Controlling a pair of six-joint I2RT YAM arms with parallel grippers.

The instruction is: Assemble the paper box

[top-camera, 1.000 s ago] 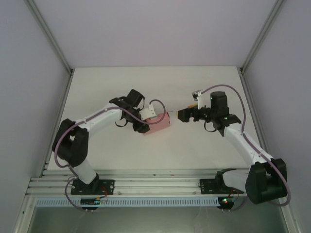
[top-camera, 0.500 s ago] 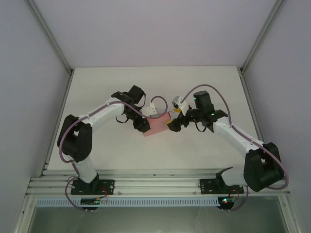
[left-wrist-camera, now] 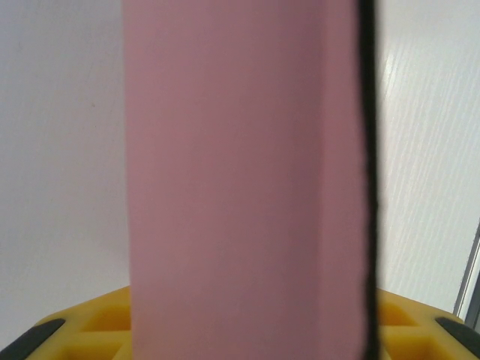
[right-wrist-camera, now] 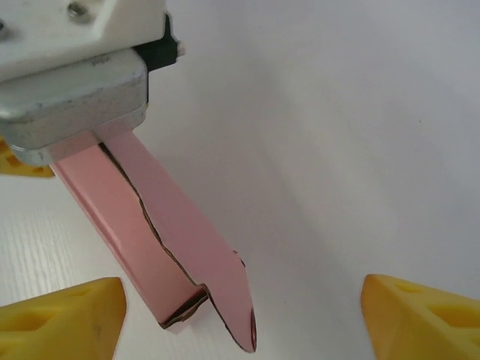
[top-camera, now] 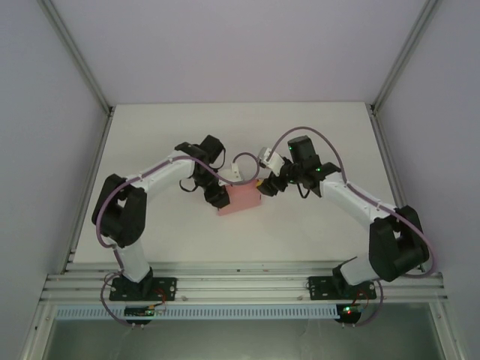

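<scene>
Nearest to you, the left gripper (top-camera: 218,198) is clamped on the paper box (top-camera: 240,199) from its 9 o'clock end. In the left wrist view the pink card stands right between the yellow fingers (left-wrist-camera: 97,334), so I judge this grip to be firm. The box is about in the middle of the surface (top-camera: 315,135), and from the right wrist view it seems to be held a little above it, though I cannot be sure. Just beyond, at 2 o'clock of the box, the right gripper (top-camera: 264,187) has its fingers (right-wrist-camera: 67,315) wide apart. Between them you see the open end of the box with a loose rounded flap (right-wrist-camera: 229,292) sticking out. The step in hand, I think, is to close this end. Hold the left arm quiet as a support. Lay one right finger flat on the outer face of the flap and push slowly toward the left grip, so the box does not twist. Do not pinch the walls, because such thin card will probably crease.
</scene>
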